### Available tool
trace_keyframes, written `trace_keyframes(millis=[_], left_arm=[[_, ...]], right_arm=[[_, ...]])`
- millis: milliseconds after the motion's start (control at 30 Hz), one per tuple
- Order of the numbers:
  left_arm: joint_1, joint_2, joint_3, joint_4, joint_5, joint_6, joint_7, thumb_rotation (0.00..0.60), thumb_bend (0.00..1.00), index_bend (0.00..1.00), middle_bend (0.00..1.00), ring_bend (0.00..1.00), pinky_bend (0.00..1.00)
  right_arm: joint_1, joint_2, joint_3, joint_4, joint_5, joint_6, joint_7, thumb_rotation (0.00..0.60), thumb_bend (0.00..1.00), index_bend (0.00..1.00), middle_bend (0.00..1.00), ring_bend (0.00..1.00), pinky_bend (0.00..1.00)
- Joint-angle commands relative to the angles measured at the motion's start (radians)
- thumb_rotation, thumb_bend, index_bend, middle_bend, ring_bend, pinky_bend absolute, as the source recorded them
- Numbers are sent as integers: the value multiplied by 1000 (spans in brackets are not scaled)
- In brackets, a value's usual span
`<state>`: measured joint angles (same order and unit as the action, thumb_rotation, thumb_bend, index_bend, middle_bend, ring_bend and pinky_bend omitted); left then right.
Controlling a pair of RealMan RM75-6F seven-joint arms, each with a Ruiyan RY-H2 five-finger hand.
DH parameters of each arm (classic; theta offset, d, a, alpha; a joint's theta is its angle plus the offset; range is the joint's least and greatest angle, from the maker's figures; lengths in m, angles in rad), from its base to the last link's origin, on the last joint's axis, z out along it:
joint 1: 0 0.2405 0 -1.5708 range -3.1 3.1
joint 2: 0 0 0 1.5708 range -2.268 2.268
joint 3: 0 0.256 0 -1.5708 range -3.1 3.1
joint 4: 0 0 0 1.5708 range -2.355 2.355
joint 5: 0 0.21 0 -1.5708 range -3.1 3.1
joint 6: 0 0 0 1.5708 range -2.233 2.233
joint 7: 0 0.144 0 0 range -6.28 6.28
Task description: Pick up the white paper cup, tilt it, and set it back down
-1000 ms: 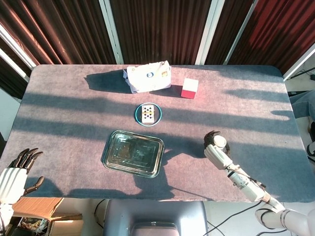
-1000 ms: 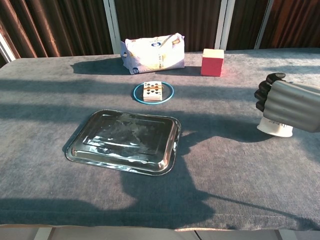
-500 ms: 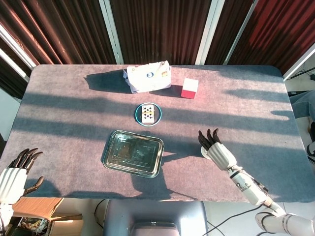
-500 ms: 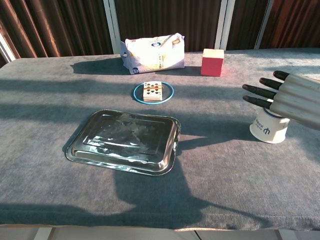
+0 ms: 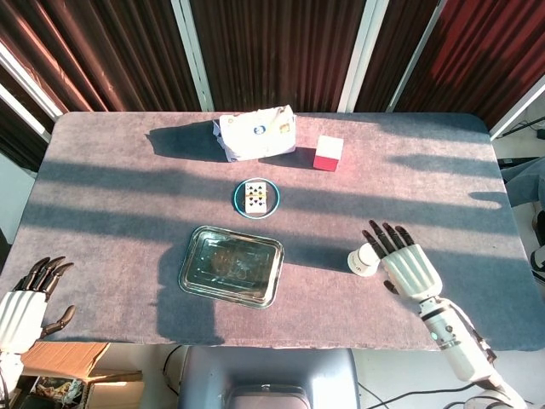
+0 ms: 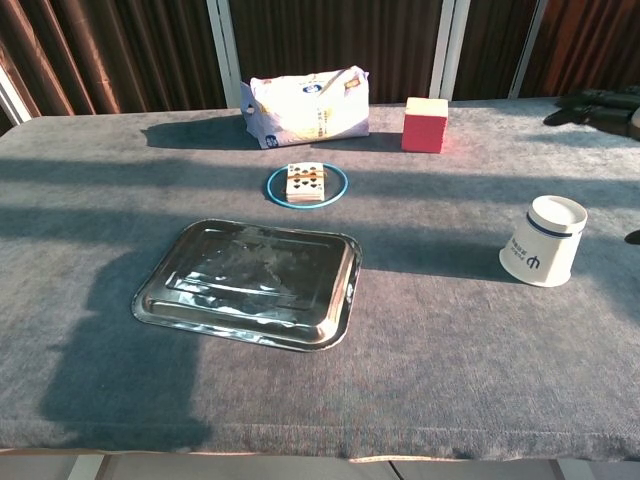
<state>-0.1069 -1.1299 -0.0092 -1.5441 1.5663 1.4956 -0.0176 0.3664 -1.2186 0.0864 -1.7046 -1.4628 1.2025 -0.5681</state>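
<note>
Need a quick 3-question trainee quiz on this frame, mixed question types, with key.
1. True or false: the right hand grips the white paper cup.
2. Multiple choice: what lies inside the blue ring? A) a red and white box B) a stack of playing cards C) a metal tray
3. Short answer: what stands nearest the white bag at the far edge of the table?

Key:
1. False. The hand is beside the cup with its fingers spread, holding nothing; the cup stands on the table.
2. B, the playing cards.
3. The red and white box.
</note>
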Motion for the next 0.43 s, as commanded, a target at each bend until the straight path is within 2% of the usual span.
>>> trace_keyframes(millis=[33,233,433], left_arm=[[1,-4,-4,5,1,8,1,600,297,188,101,71,292],[-1,-10,-4,12,6,9,0,600,297,182,101,72,292],[-1,-12,-2,12,11,9,9,600,296,182,101,72,292]], right_arm=[[-122,-29,8,112,-48,227,219,600,298,15,66,56,192],[-160,-103,4,240,-76,312,341,600,298,17,68,44,191],[-166,-106,2,260,-77,311,385,600,298,18,67,43,191]])
